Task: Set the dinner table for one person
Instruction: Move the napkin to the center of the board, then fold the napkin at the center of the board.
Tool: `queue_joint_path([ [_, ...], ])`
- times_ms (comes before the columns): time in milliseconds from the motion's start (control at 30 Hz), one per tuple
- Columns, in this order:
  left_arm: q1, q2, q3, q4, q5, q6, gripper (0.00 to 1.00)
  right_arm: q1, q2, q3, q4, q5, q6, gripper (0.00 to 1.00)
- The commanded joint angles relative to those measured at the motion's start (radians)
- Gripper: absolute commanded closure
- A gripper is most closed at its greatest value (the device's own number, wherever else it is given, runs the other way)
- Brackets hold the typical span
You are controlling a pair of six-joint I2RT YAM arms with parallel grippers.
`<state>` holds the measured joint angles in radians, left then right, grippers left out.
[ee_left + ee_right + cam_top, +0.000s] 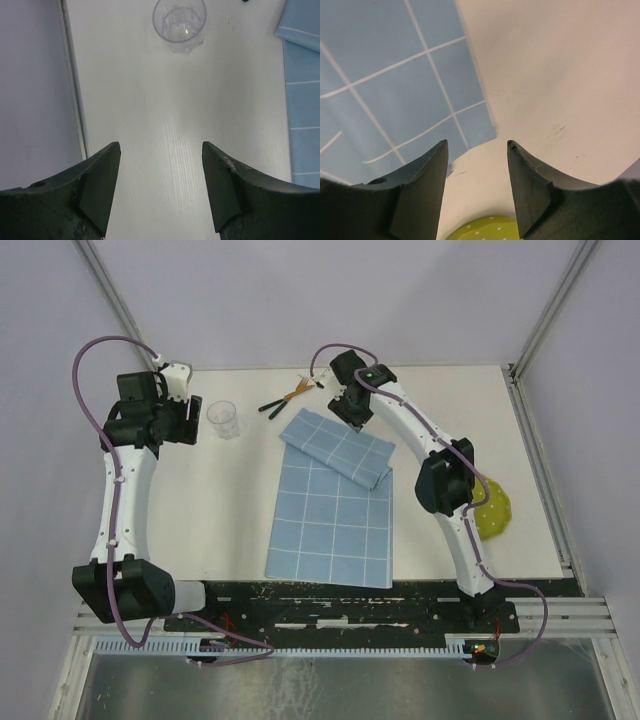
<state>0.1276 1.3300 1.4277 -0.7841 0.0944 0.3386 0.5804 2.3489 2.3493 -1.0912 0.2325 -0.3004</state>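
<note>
Table (230, 510): flat off-white top under both grippers, filling the space between the walls. It looks wider L-R than deep, so long axis runs across the top view.

L gripper (160, 150): jaws apart, nothing between, only bare table below. It hangs over the far-left part of the table, close to the left edge strip. Glass (179, 22) stands upright ahead of the jaws, apart from them, roughly on their centre line. Cloth (305, 75) edge shows at right of the wrist view.

R gripper (477, 145): jaws apart, nothing held. It is above the table beside the cloth's right edge; the cloth corner shows just ahead of its left finger, bare table ahead and to the right. Yellow-green plate (485, 227) peeks in low between the fingers.

Arms, top view: L arm rises from near-left base, runs far along the left side, wrist turned inward twd glass. R arm goes from near-right base, over the plate, far and left, with wrist by the cloth's folded far end, near the black-handled cutlery (290, 397) at the far edge.

Cloth lies mid-table, long axis near-far, far end folded over askew.
</note>
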Motion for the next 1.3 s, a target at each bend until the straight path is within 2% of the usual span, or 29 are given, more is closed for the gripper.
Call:
queue_joint_path([
  [0, -0.002, -0.002, 0.042, 0.002, -0.025, 0.071, 0.27, -0.056, 0.097, 0.085, 0.022, -0.091, -0.084, 0.42],
  [267, -0.003, 0.029, 0.085, -0.051, -0.067, 0.081, 0.27, -0.131, 0.180, 0.104, 0.044, -0.229, -0.051, 0.44],
  [500, -0.002, 0.055, 0.120, -0.069, -0.072, 0.078, 0.27, -0.165, 0.183, 0.083, 0.059, -0.244, -0.044, 0.45],
  [900, -0.003, 0.074, 0.154, -0.079, -0.062, 0.078, 0.27, -0.241, 0.210, 0.073, -0.036, -0.345, -0.031, 0.46],
  [1267, -0.003, 0.070, 0.157, -0.085, -0.026, 0.066, 0.27, -0.246, 0.175, -0.046, -0.089, -0.403, -0.037, 0.47],
])
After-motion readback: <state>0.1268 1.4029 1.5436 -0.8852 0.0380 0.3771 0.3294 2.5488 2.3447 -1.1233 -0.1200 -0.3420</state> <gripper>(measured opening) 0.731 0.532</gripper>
